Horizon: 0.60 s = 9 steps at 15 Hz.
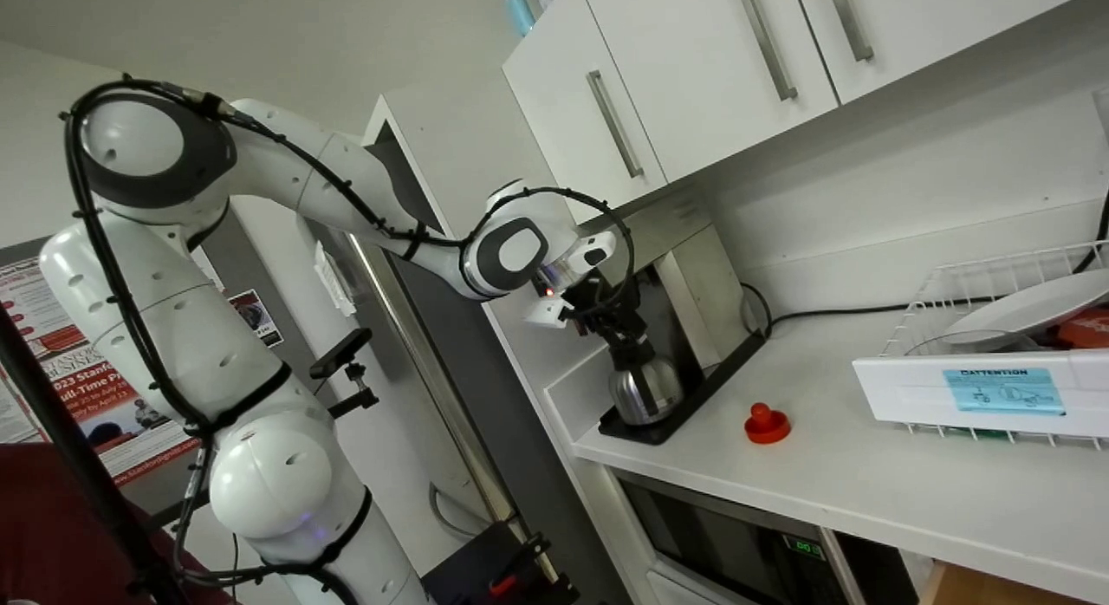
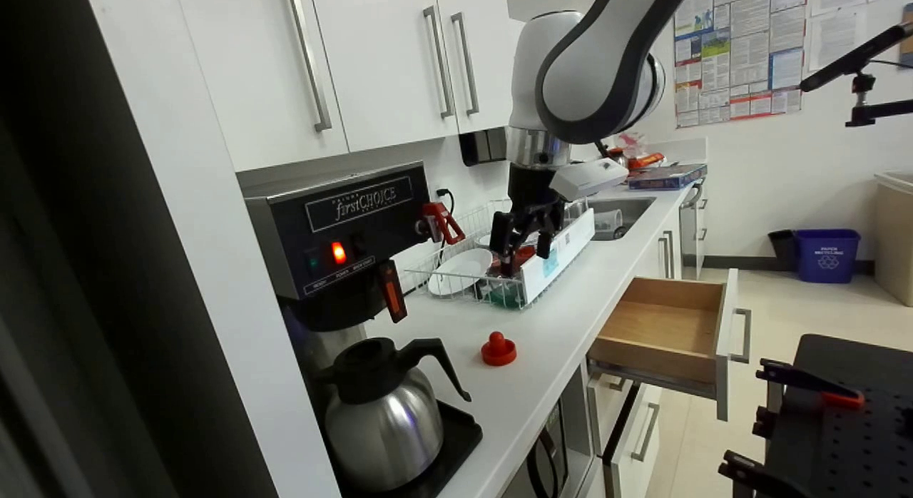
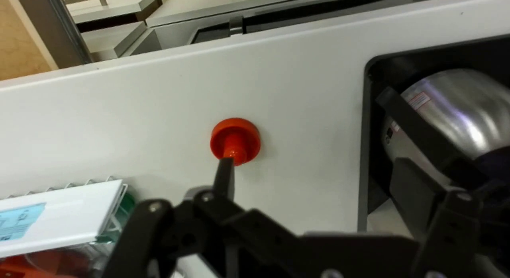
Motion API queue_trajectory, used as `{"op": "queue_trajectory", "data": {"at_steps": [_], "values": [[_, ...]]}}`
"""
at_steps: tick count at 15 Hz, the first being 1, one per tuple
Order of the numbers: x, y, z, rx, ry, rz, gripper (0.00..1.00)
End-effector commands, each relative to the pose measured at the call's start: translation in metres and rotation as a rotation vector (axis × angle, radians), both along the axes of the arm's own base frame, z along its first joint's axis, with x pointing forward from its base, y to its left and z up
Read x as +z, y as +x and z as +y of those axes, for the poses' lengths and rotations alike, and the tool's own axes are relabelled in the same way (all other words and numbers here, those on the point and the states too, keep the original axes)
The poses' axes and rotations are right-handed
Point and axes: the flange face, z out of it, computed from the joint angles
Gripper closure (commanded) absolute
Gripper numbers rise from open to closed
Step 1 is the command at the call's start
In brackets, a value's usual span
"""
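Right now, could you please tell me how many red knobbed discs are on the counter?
1: the red knobbed disc sits between the coffee maker and the dish rack. Others may hide behind the dish rack.

Counter point(image 2: 549, 327) beneath coffeemaker point(image 2: 356, 223), dish rack point(image 2: 560, 252), red knob point(image 2: 498, 350)

A kitchen, seemingly in a workplace. In an exterior view, a coffee maker point(image 2: 364, 230) stands at near left on a white counter point(image 2: 556, 309), with a dish rack point(image 1: 914, 395) beyond it, a sink point(image 2: 637, 211) farther off and cupboards point(image 2: 385, 63) above. A microwave point(image 1: 702, 527) sits under the counter. Notices point(image 2: 738, 56) hang on the far wall point(image 2: 770, 163), where a paper recycling bin point(image 2: 827, 255) stands.
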Motion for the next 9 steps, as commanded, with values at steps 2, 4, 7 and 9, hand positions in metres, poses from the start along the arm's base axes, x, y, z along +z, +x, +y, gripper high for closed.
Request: {"op": "queue_trajectory", "data": {"at_steps": [2, 4, 7, 9], "values": [[-0.031, 0.044, -0.023, -0.077, -0.008, 0.032, 0.0], [-0.05, 0.061, -0.03, -0.093, -0.019, 0.062, 0.0], [-0.078, 0.086, -0.031, -0.107, -0.037, 0.106, 0.0], [-0.096, 0.1, -0.031, -0.117, -0.061, 0.132, 0.0]]}}
